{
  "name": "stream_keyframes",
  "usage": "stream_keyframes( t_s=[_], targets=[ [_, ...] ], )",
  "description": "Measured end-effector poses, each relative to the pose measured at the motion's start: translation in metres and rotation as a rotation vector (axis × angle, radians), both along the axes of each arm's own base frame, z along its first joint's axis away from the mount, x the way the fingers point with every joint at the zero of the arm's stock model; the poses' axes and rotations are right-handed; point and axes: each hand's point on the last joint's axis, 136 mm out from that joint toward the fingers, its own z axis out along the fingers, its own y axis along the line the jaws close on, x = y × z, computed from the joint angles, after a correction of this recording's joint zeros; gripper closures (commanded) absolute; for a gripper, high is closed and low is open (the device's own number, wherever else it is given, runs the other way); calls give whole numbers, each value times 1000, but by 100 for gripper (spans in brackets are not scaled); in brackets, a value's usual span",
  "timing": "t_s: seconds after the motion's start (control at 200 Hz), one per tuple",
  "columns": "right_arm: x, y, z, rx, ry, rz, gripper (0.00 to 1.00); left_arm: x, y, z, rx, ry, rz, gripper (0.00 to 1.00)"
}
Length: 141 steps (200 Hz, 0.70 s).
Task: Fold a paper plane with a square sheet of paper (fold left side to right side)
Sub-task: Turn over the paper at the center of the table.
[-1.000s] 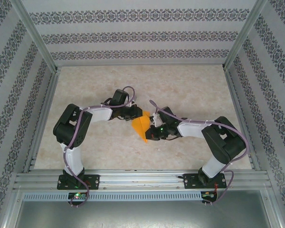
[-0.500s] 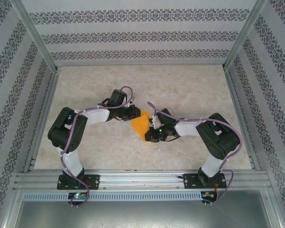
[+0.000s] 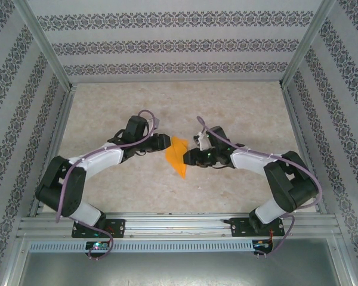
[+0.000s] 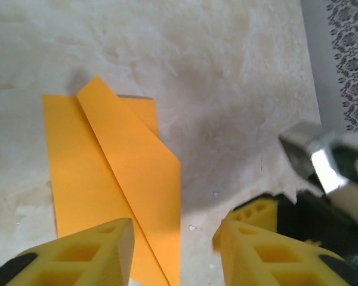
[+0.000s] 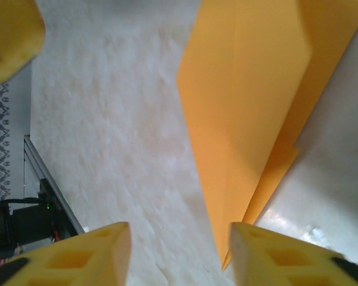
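The left arm point(image 3: 104, 159) and right arm point(image 3: 250, 159) have white shells between bulky black joint housings. A lilac cable point(image 3: 144, 113) loops along each. Each ends in a black base plate point(image 3: 98, 227), and a small green light point(image 3: 96, 245) glows below the left one. The fingers point(image 4: 89, 256) are yellow plastic with hollow square cells.

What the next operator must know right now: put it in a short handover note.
Left hand: open, holding nothing, at the left edge of the orange paper.
Right hand: open, empty, beside the paper's right side.
Paper: lies loose on the table between the two hands.
Done: folds are in; the sheet is a layered wedge with one pointed end.
Left: it still looks wider than a finished dart, so more folds probably remain. Either hand must grip it again first.
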Motion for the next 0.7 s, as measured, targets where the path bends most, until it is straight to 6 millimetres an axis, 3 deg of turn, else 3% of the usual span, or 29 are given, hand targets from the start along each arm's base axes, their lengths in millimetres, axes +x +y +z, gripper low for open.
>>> stream_keyframes(
  t_s=[0.125, 0.29, 0.535, 0.704],
  targets=[
    [21, -8, 3, -3, -46, -23, 48, -6, 13, 14, 11, -75, 39, 49],
    [35, -4, -11, -20, -49, -11, 49, -13, 32, 21, 22, -134, 95, 44],
    [44, 3, -36, -26, -22, 6, 59, -16, 46, 14, 39, -135, 135, 43],
    [46, 7, -41, -12, -27, 11, 65, -13, 50, 15, 32, -141, 147, 42]
  ],
)
